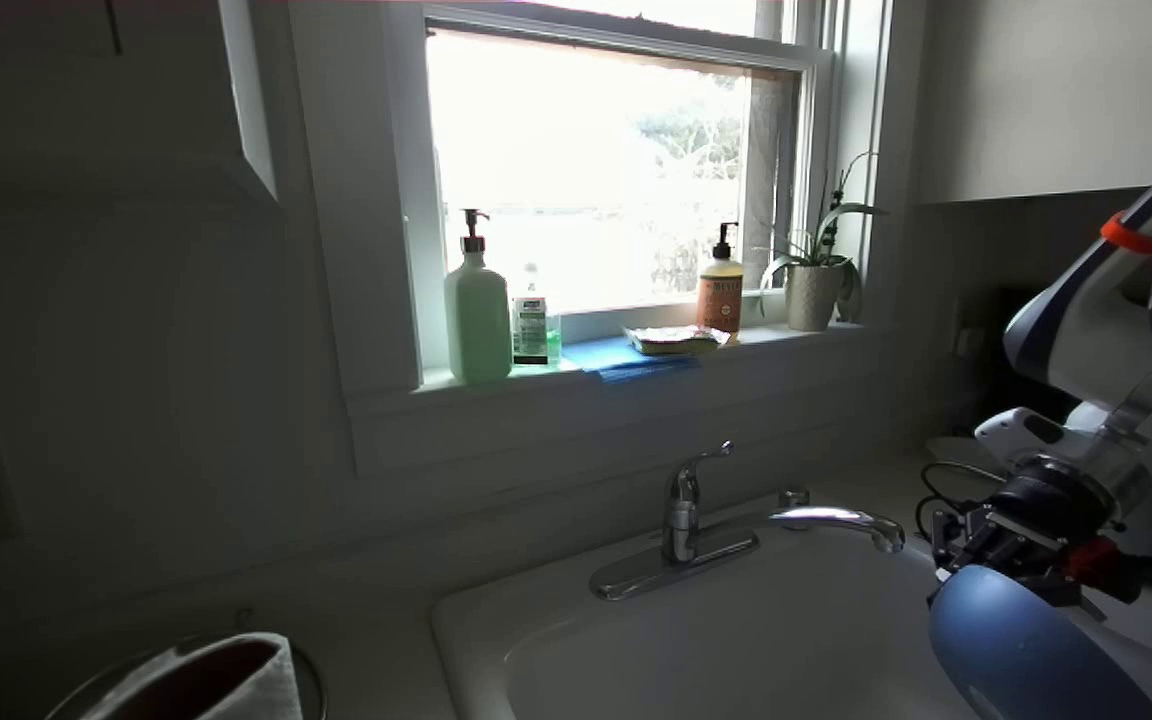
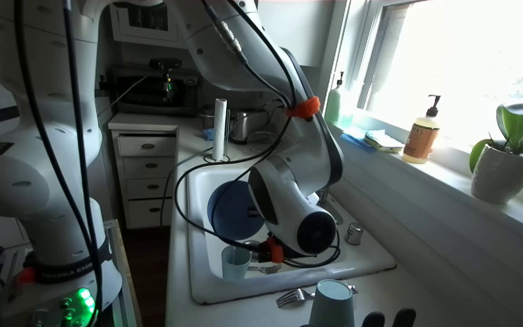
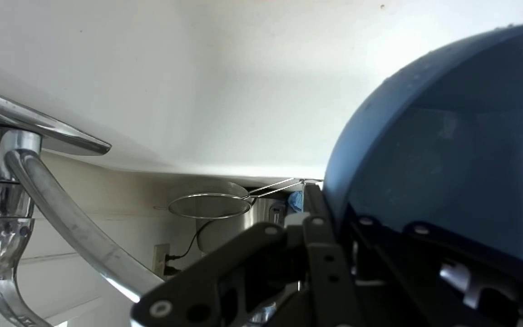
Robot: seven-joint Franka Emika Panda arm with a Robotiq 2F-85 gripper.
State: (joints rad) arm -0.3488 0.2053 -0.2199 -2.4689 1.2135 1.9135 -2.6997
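Over kitchen sink, apparently, blue bowl.

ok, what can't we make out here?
Round blue bowl: part of its rim cut off by the wrist view's right edge.
Black metal gripper: mostly hidden behind the white robot arm in an exterior view.
Silver metal fork on the white countertop: handle partly behind a pale blue cup, in an exterior view.
Orange-labelled pump bottle: fine print too small, both exterior views.

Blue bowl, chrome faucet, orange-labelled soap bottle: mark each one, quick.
Blue bowl [image 3: 452,150]: wrist view, on its inner wall.
Chrome faucet [image 1: 681,530]: in an exterior view, on its upright body.
Orange-labelled soap bottle [image 2: 420,140]: in an exterior view, on its label.
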